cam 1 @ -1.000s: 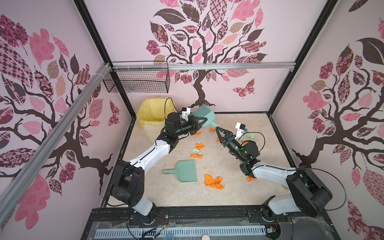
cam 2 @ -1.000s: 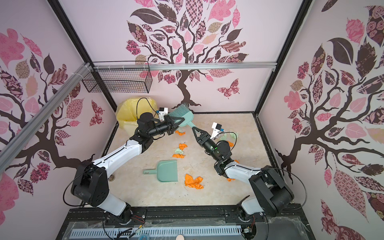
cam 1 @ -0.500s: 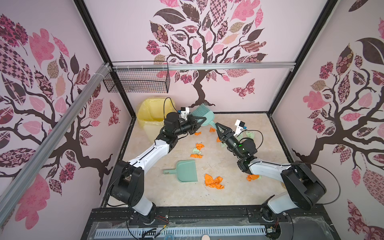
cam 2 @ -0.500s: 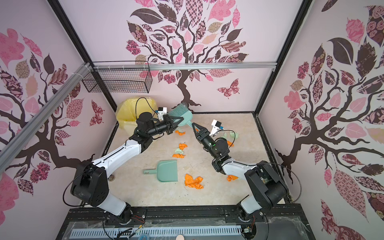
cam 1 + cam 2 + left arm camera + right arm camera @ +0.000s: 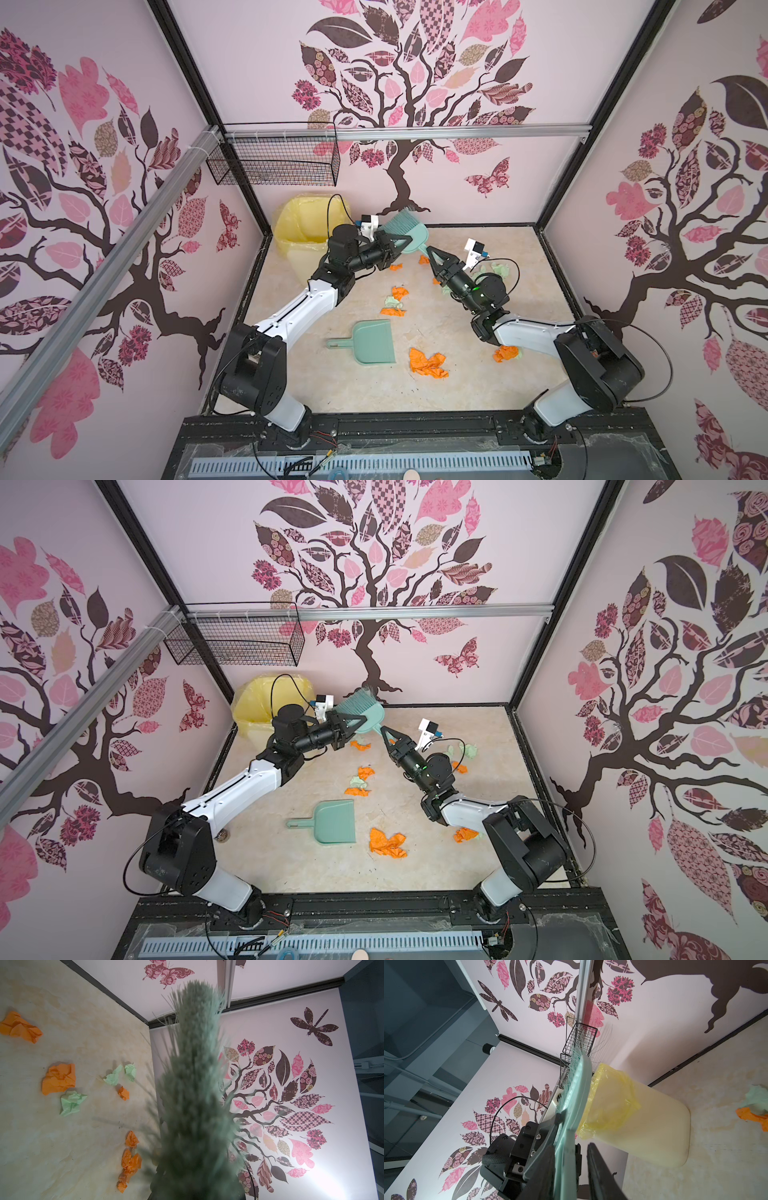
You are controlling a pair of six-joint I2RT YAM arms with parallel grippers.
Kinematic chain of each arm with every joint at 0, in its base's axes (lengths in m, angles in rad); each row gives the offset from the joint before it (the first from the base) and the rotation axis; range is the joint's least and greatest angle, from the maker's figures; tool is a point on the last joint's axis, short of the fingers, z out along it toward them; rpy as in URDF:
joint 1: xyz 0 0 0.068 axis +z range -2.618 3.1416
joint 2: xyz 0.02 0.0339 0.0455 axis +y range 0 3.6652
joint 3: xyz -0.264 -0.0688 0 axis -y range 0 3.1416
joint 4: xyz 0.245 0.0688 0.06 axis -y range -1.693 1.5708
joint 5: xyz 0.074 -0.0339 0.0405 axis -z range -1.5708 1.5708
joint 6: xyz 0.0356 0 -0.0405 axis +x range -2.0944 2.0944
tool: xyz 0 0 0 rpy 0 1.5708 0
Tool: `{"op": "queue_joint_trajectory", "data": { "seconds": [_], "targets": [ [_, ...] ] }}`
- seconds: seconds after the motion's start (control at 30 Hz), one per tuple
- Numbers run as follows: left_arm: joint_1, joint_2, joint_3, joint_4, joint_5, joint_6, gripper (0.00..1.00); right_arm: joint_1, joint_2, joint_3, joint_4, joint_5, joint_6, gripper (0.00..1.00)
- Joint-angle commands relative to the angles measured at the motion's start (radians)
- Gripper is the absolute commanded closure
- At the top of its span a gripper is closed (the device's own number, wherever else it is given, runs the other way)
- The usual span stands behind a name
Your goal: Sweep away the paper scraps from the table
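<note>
Paper scraps [image 5: 400, 292] lie scattered over the back and middle of the table [image 5: 457, 395]. At least six orange and three pale green pieces can be counted in a top view. The largest orange piece lies toward the front, just beside the dustpan, and one orange piece is partly hidden under the right arm, so a full count cannot be given. One teal brush [image 5: 409, 230] is held clear of the table near the back wall, with its bristles angled up and back and its handle slanting down toward the middle. The left tool [image 5: 395, 243] is clamped tight on the brush body just below the bristles. Its arm rises from the front left base in a long diagonal, and the wrist is turned level toward the centre. The right tool [image 5: 430, 251] meets the handle end of the brush. In the right wrist view its jaws stand partly apart on either side of the handle, with a gap showing beside one finger, so it is not closed on the handle. The right arm lies low from its front right base, folds at the elbow, then climbs back and leftward. One teal dustpan [image 5: 372, 343] lies flat on the table between the two arms, ungripped, with its handle pointing left. One bin with a yellow liner [image 5: 299, 228] stands in the back left corner. One black wire basket [image 5: 274, 164] hangs on the wall above it.
</note>
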Motion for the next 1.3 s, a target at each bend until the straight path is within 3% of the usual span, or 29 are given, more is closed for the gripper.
{"op": "queue_joint_trajectory", "data": {
  "seconds": [0.0,0.13,0.3,0.53,0.67,0.77,0.9,1.0,1.07,1.17,1.27],
  "targets": [
    [0.000,-0.033,0.039,0.017,0.004,0.026,1.00,-0.010,0.026,0.051,0.018,-0.024,0.002,0.74],
    [0.000,-0.034,0.037,0.018,0.008,0.030,1.00,-0.009,0.036,0.062,0.018,-0.034,0.007,0.82],
    [0.000,-0.036,0.035,0.012,0.007,0.039,1.00,-0.009,0.042,0.058,0.022,-0.035,0.017,0.99],
    [-0.003,-0.036,0.038,0.017,0.020,0.048,0.99,-0.009,0.042,0.046,0.030,-0.031,0.025,1.00],
    [-0.005,-0.040,0.053,-0.026,0.033,0.079,0.52,-0.011,0.035,0.040,0.011,-0.033,0.014,1.00],
    [0.007,-0.053,0.074,-0.089,0.110,0.149,0.26,-0.025,-0.019,0.020,-0.075,-0.029,-0.034,1.00],
    [0.032,-0.056,0.100,-0.254,0.292,0.282,0.10,-0.054,-0.141,0.018,-0.315,-0.017,-0.155,1.00],
    [0.075,-0.062,0.091,-0.409,0.432,0.439,0.05,-0.062,-0.252,0.079,-0.642,0.030,-0.328,1.00],
    [0.116,-0.097,0.082,-0.594,0.444,0.642,0.03,-0.061,-0.313,0.129,-0.856,0.077,-0.439,1.00],
    [0.153,-0.168,0.142,-1.032,0.317,1.119,0.03,-0.073,-0.374,0.186,-1.100,0.137,-0.557,1.00],
    [0.153,-0.278,0.135,-1.242,0.144,1.428,0.03,-0.088,-0.417,0.234,-1.288,0.166,-0.652,1.00]
  ]
}}
